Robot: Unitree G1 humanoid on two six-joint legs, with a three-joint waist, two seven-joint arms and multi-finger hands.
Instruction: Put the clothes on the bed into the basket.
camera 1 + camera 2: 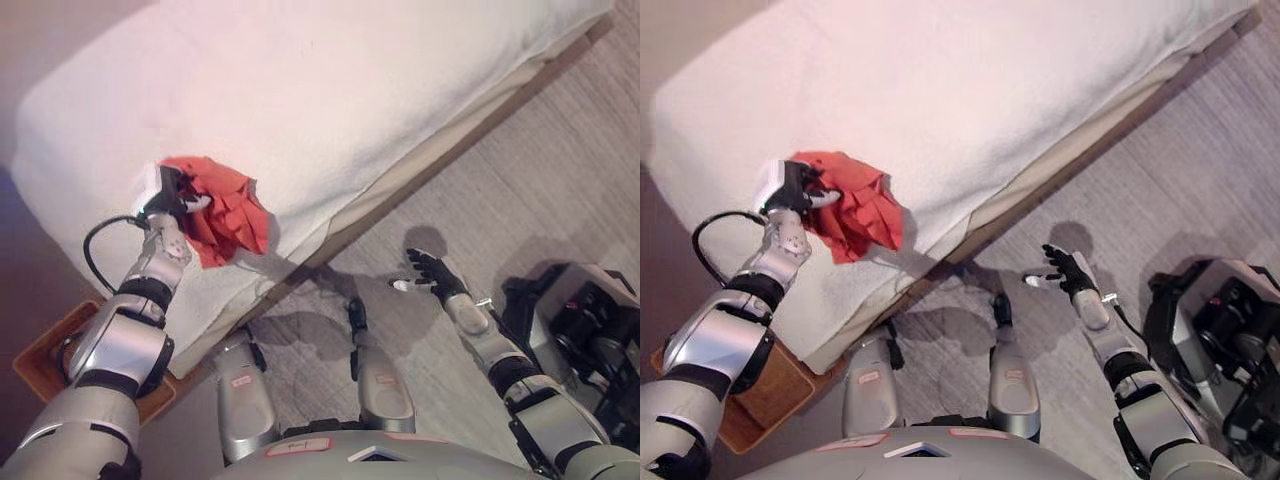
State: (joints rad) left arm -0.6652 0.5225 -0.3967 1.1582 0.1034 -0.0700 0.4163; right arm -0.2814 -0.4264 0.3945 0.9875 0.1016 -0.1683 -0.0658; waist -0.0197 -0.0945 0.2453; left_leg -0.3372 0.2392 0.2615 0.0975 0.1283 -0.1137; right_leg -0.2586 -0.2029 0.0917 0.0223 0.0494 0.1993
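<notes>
My left hand (178, 200) is on the red garment (225, 215), a crumpled piece of cloth lying at the near edge of the white bed (330, 90). My fingers are curled into the cloth, so I judge that I have it pinched, though it has not yet left the mattress. My right hand (432, 272) hangs out over the wood-grain floor (560, 180), well apart from the bed, fingers spread and holding nothing. The basket (45, 362), brown and low, sits on the floor at the bed's corner, mostly hidden behind my left arm, and I cannot see what is in it. No other clothes show on the bed. So the task looks to be at the pick-up: the garment is gripped, and lifting it clear, carrying it down to the basket and letting go are left.
</notes>
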